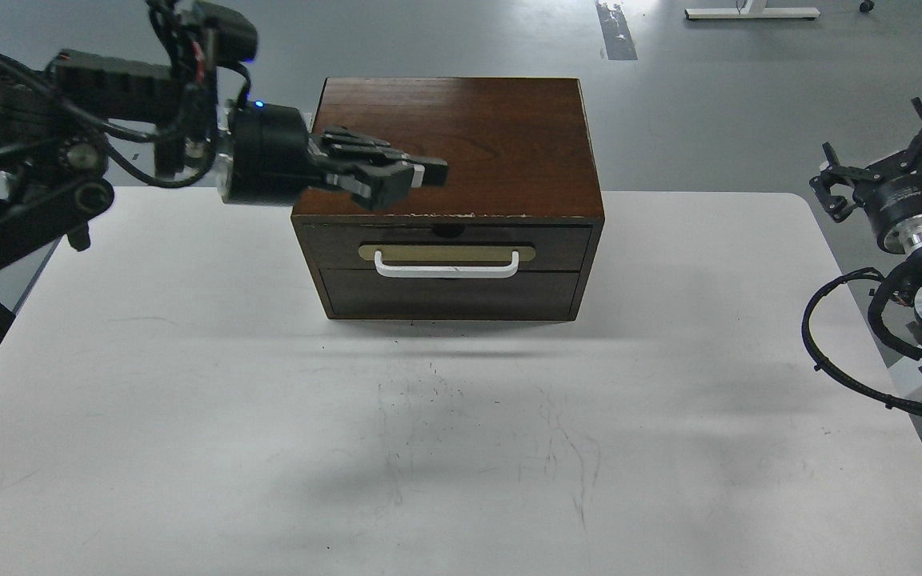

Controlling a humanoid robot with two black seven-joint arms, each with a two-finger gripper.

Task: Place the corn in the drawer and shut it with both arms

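The dark brown cabinet [493, 136] stands at the back of the white table [189, 360]. Its drawer [333, 246], with a brass plate and white bar handle [446, 270], is pushed in flush. The corn is out of view. My left gripper [422, 173] hovers over the cabinet's front left top edge, pointing right, its fingers together and holding nothing. My right gripper [885, 164] sits off the table's right edge, far from the cabinet, with its claws spread and empty.
The plain lower front panel [445, 296] sits under the drawer. My left arm's links [45, 160] reach in above the table's back left corner. Black cables [837, 368] hang off my right arm at the table's right edge. Grey floor lies behind.
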